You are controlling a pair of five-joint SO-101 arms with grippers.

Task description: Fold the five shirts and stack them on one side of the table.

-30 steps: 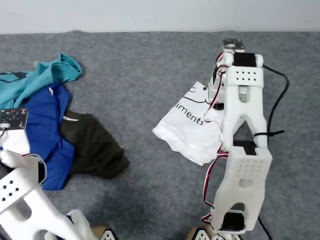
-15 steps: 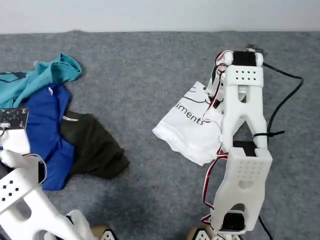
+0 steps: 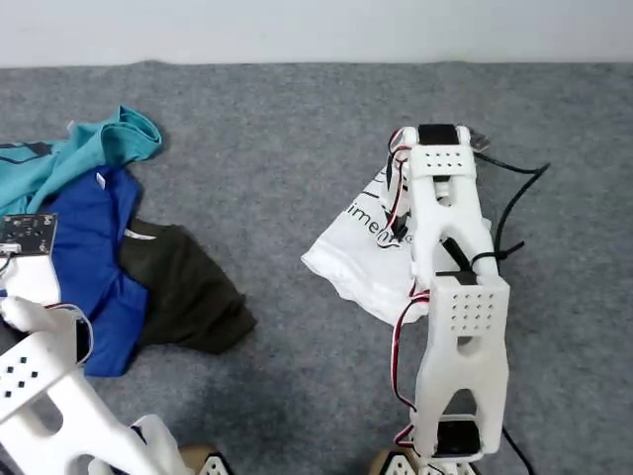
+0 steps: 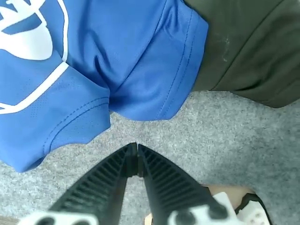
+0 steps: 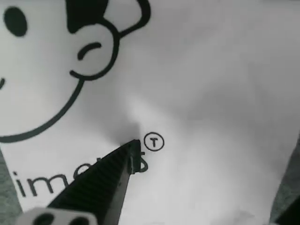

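Observation:
A white shirt (image 3: 361, 252) with black print lies folded right of centre, and the right arm (image 3: 440, 198) stretches over its right part. In the right wrist view my right gripper (image 5: 211, 183) is open, with one black fingertip (image 5: 132, 151) resting on the white shirt (image 5: 201, 93) beside the print. At the left lie a blue shirt (image 3: 89, 247), a teal shirt (image 3: 84, 148) and a dark olive shirt (image 3: 188, 287), overlapping. My left gripper (image 4: 137, 151) is shut and empty, over bare carpet just off the blue shirt's hem (image 4: 117, 61), with the olive shirt (image 4: 248, 51) beside it.
The grey carpeted table (image 3: 277, 129) has open room in its middle and along the back. The left arm (image 3: 40, 376) fills the near left corner. A black cable (image 3: 514, 193) loops beside the right arm.
The right arm has swung left and now sits further over the white shirt. The shirts and the left arm have not moved.

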